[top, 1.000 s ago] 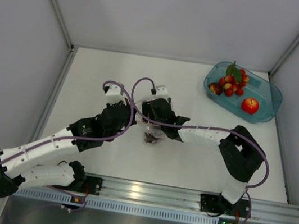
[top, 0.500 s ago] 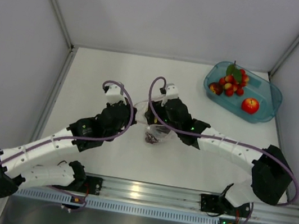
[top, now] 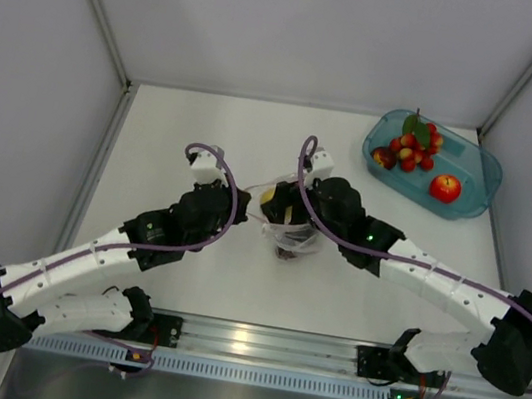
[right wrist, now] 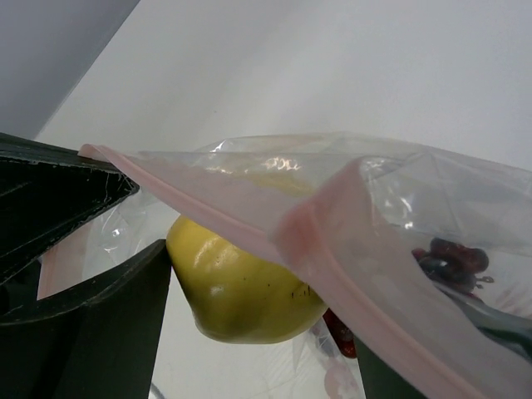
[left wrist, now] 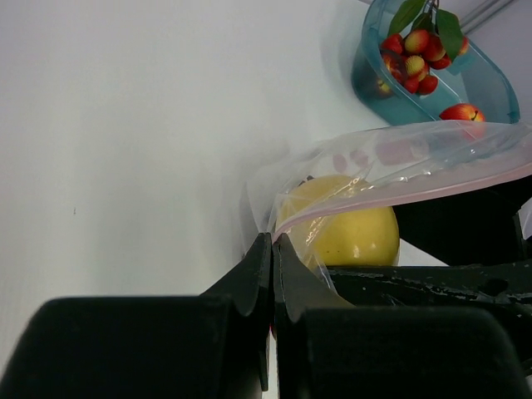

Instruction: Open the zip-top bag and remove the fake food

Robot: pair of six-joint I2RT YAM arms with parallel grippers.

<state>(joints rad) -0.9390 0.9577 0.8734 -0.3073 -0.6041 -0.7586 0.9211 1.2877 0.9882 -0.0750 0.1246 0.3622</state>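
Seeing zip-top bag point(top: 289, 232) at centre of table point(top: 175, 135), strung between both arms, mouth pulled open. Got left gripper point(left wrist: 273, 249) pinched fully closed on the near lip of the bag, just under the pink zip strip point(left wrist: 399, 193). Got right gripper point(top: 295, 207) pushed into the mouth, jaws wide and clamped on the yellow apple; near finger point(right wrist: 100, 332) touching the peel, far finger mostly veiled by film. Reading yellow apple as sitting right at the mouth, strip and film draped over its top. Spotting grape bunch point(right wrist: 453, 258) deeper inside the bag, behind the film. Counting apple point(top: 444, 187) and berries point(top: 413, 147) in the teal tub point(top: 488, 174) at far right, well apart from the bag.
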